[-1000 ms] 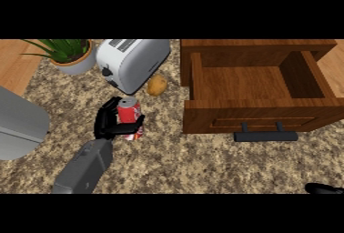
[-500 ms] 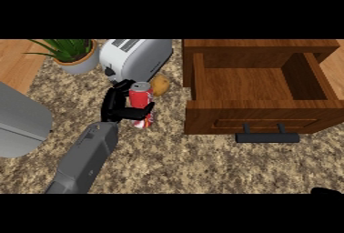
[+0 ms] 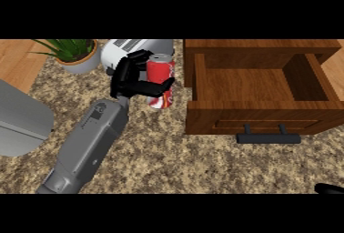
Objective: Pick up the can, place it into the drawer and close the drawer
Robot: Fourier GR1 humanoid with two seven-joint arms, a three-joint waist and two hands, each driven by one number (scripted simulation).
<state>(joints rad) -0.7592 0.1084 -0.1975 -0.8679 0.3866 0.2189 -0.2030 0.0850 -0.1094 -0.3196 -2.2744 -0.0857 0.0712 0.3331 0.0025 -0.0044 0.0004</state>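
Observation:
A red can (image 3: 160, 81) with a silver top is held upright above the counter, just left of the open wooden drawer (image 3: 263, 113). My left hand (image 3: 134, 78) is shut on it, fingers and thumb curled round its side. The drawer stands pulled out, its inside bare, with a black handle (image 3: 268, 138) on its front. Only a black tip of my right hand (image 3: 329, 189) shows at the lower right edge.
A white toaster (image 3: 134, 48) stands behind my left hand, and a potted plant (image 3: 74, 54) sits left of it. A grey appliance (image 3: 20, 120) fills the left edge. The counter top is speckled stone.
My left hand has carried the can up and to the right, toward the drawer's left wall. The small brown object by the toaster is now hidden behind the can.

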